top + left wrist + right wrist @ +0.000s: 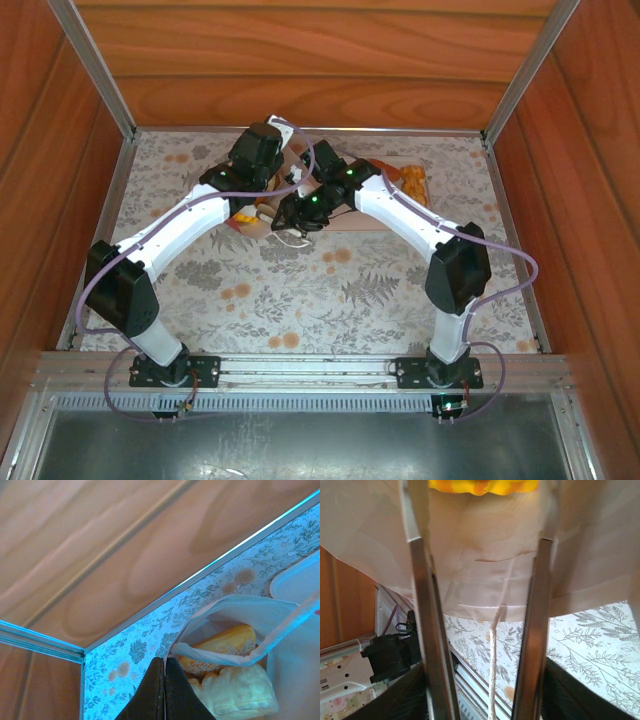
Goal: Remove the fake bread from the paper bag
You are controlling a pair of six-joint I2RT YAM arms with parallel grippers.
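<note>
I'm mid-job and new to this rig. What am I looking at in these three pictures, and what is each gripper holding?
Two white robot arms work over a flowery table. The overhead picture looks down from behind them; the other two come from cameras on the wrists. The left gripper is shut, seemingly pinching the rim of the paper bag, with fake bread inside. The right gripper is part open, its metal fingers either side of the bag's string handle. Another bread piece lies outside, beside the right arm.

Even warm light, soft shadows, left wrist view blue-tinted — near surfaces blurred
</note>
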